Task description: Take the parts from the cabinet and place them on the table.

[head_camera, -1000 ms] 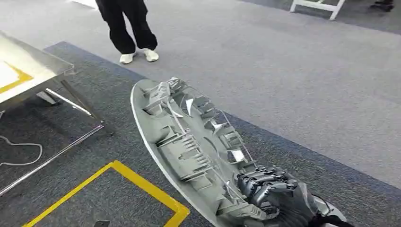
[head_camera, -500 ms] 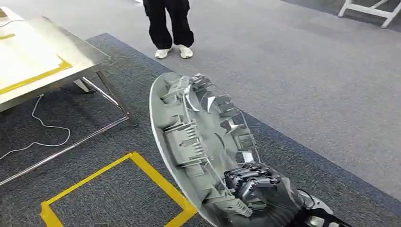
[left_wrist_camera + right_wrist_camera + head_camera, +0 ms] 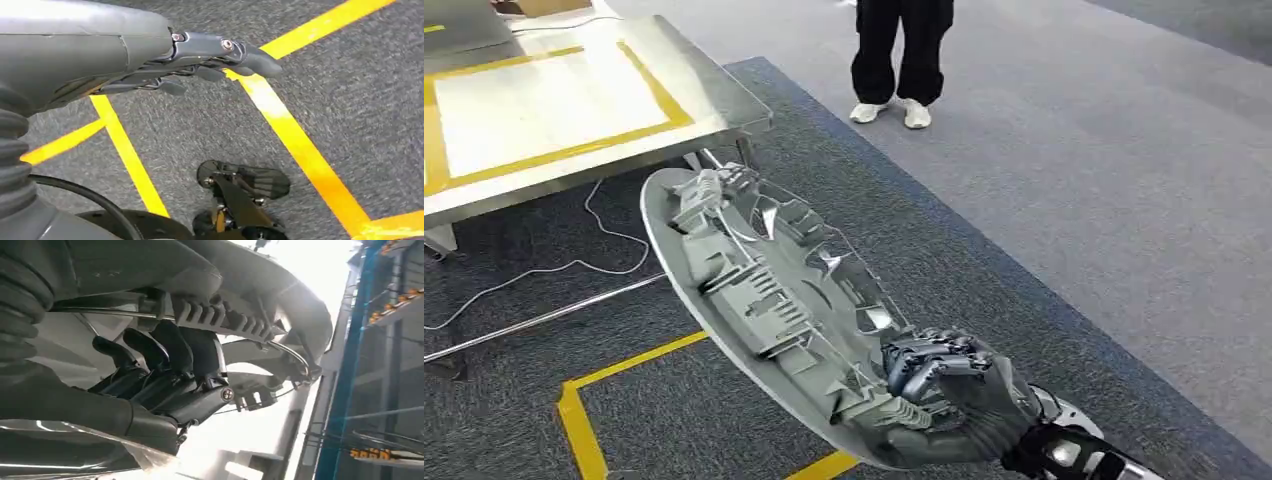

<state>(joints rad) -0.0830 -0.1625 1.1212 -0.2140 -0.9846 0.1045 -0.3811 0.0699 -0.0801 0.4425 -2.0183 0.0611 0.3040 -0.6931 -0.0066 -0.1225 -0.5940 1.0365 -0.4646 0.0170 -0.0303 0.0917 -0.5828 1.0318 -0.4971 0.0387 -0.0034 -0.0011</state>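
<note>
Part (image 3: pixel 774 300) held by right hand (image 3: pixel 949 385), far end just short of table (image 3: pixel 724 100) corner. Open carpet to the right of the part, up to the person (image 3: pixel 899 60) standing beyond the table. Table legs (image 3: pixel 744 150), floor rail (image 3: pixel 544 318) and loose cable (image 3: pixel 574 265) crowd the space under and beside the table. Left hand (image 3: pixel 200 65) hangs free, fingers spread, above taped floor.

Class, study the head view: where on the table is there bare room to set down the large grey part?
The table top is bare inside its yellow tape frame; that patch, bordered by tape on all visible sides, is free. The grey part, gripped by the right hand, overhangs the white cable and the table legs: that is crowded.
</note>
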